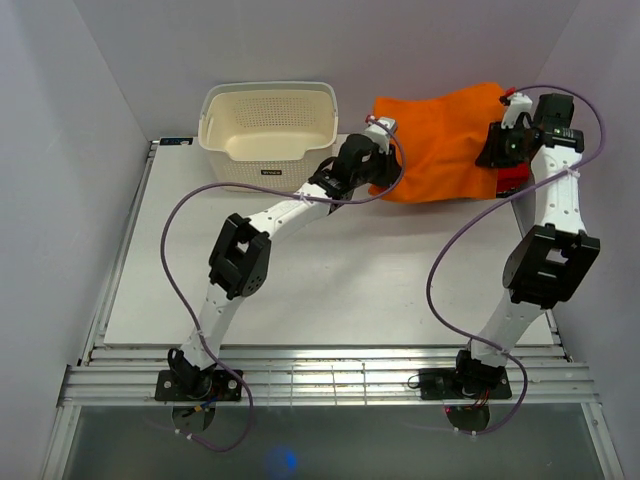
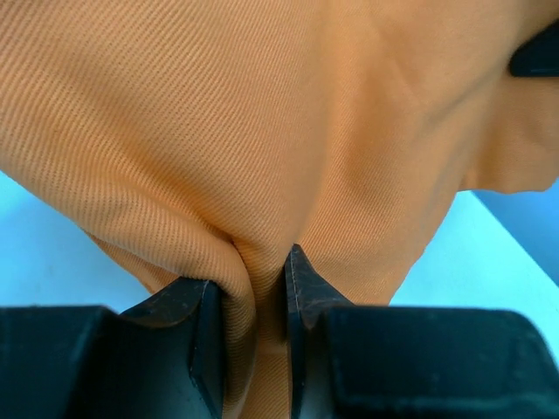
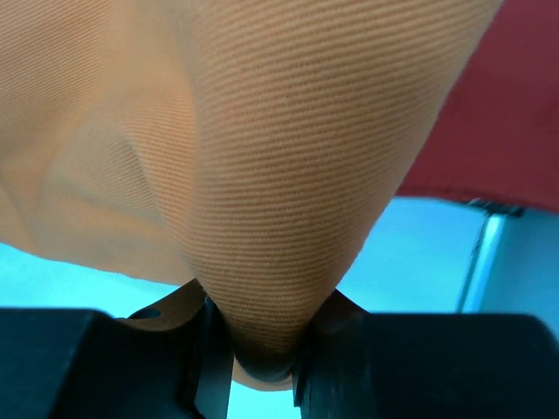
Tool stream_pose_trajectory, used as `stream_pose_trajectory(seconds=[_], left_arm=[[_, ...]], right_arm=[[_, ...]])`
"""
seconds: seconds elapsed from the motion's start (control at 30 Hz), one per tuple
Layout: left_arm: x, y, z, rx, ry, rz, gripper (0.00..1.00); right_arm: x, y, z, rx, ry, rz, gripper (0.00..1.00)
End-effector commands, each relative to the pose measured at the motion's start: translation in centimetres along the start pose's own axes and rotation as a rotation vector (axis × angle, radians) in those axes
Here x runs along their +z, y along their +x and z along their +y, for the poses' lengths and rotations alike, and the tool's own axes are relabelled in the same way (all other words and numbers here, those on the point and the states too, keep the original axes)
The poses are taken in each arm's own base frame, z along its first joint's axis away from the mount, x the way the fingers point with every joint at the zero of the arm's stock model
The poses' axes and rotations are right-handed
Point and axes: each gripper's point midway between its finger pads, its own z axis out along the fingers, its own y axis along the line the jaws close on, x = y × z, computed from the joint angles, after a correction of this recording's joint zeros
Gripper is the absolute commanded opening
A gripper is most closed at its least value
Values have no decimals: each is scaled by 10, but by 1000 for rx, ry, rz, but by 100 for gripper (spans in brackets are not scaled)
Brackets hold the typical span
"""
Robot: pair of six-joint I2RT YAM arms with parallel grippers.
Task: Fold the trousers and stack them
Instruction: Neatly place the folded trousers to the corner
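We see the trousers [image 1: 440,140] at the far right of the table [image 1: 330,290], with the left gripper [image 2: 253,271] and the right gripper [image 3: 262,305] each pinching a fold of them tight

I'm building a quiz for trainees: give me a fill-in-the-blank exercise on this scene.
1. The left gripper and right gripper each pinch the ___ trousers.
2. In the top view, the basket stands to the ___ of the trousers.
3. In the right wrist view, a ___ cloth shows beside the trousers.
Missing words: orange; left; red.
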Motion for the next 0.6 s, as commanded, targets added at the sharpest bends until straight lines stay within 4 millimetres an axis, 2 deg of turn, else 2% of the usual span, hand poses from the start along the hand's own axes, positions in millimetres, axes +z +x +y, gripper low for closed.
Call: stream_pose_trajectory(seconds=[0.0,0.03,0.07,0.1,0.13,0.17,0.2,0.23,0.3,0.37,0.43,0.57], left_arm=[[16,-82,-18,132,56,-311,0],[19,-99,-21,148,67,-371,0],[35,-83,-14,160,68,-371,0],[38,-93,-15,194,81,-436,0],[44,-94,-16,202,88,-465,0],[43,-110,-20,213,100,-524,0],[59,-94,-11,236,94,-545,0],[63,-94,-8,240,92,-575,0],[73,-90,-3,250,110,-635,0],[78,-81,3,257,102,-667,0],[86,-63,8,271,106,-677,0],[93,-46,18,292,86,-686,0]], right_arm=[[-1,-72,-47,-114,136,-202,8],[11,-70,-57,-110,144,-191,8],[15,-72,-64,-117,158,-196,8],[15,-81,-73,-128,183,-223,8],[25,-79,-82,-125,192,-223,8],[28,-78,-89,-116,202,-228,8],[32,-83,-96,-121,223,-250,8],[44,-77,-104,-111,227,-239,8],[53,-72,-115,-104,251,-232,8],[65,-66,-129,-98,269,-223,8],[73,-60,-139,-92,287,-210,8],[77,-56,-160,-75,333,-221,8]])
